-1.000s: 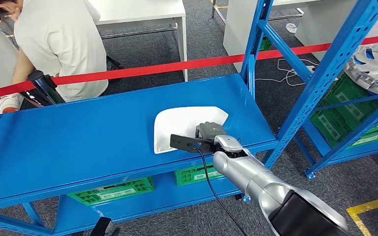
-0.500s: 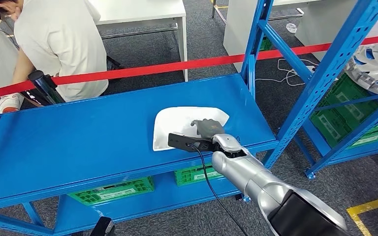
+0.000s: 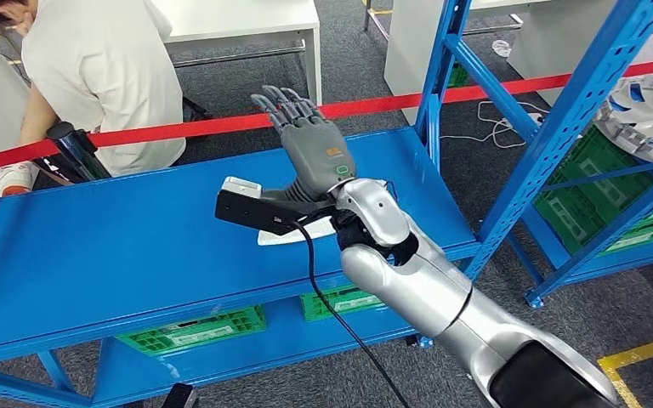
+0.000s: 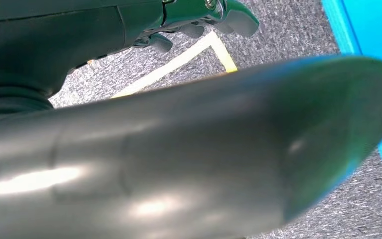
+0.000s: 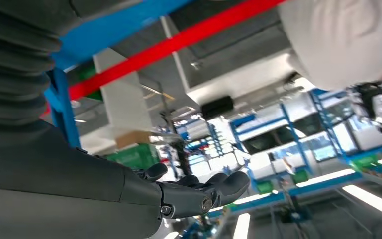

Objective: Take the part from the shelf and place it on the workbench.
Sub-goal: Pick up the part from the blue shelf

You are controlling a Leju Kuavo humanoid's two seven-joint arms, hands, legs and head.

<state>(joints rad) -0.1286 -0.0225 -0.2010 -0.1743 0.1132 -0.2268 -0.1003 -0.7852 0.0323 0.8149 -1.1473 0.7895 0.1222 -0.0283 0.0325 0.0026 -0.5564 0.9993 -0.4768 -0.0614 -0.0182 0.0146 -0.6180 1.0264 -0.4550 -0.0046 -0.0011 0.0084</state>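
Note:
The white part (image 3: 304, 232) lies flat on the blue bench top (image 3: 136, 246), mostly hidden behind my right wrist and its black camera block. My right hand (image 3: 309, 143) is raised above it, palm turned away and fingers spread upward, holding nothing and clear of the part. In the right wrist view the same hand (image 5: 199, 191) shows straight fingers against the ceiling. In the left wrist view my left hand (image 4: 194, 22) hangs over grey carpet, fingers loosely bent with nothing in them.
A person in a white shirt (image 3: 93, 68) bends down behind the bench at the back left. Red tape (image 3: 212, 126) runs across the rear. Blue uprights (image 3: 442, 68) stand at the right. Green crates (image 3: 191, 330) sit on the lower level. A shelf with wheel covers (image 3: 650, 110) is far right.
My right hand has lifted off the white part and swung up with fingers spread. The part stays on the blue surface, seemingly nudged a little left.

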